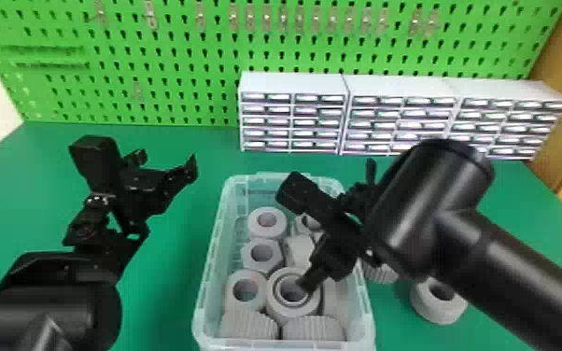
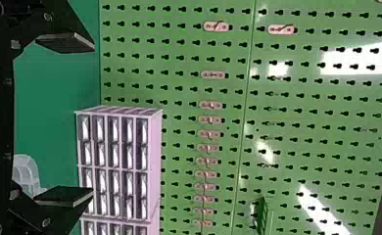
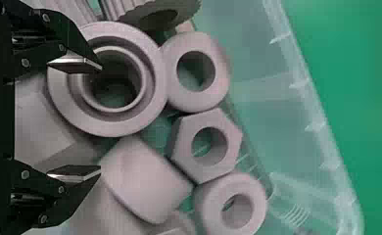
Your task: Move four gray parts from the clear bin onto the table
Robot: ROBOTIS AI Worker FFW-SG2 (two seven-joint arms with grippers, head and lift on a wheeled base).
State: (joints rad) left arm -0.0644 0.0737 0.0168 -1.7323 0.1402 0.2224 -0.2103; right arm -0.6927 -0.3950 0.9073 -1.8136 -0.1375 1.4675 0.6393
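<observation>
In the head view, the left gripper (image 1: 167, 164) is over the table left of the clear bin (image 1: 205, 275); in the left wrist view, the left gripper (image 2: 81, 120) stands open and empty. The right gripper (image 1: 320, 262) is low over the bin's right half. One finger overlaps the opening of a ringed gray part (image 1: 277, 299). The right wrist view has the right gripper (image 3: 88, 120) open, one fingertip over that ringed part (image 3: 61, 100), the other beside a rounded gray part (image 3: 147, 178). A hexagonal part (image 3: 233, 134) and several others lie around them. Two gray parts (image 1: 434, 312) (image 1: 382, 274) sit on the table.
White drawer cabinets (image 1: 294, 84) line the table's back, with a green pegboard (image 1: 177, 79) behind. The right forearm crosses over the table beside the bin, partly covering the gray parts there. Bin walls (image 3: 321, 127) rise around the parts.
</observation>
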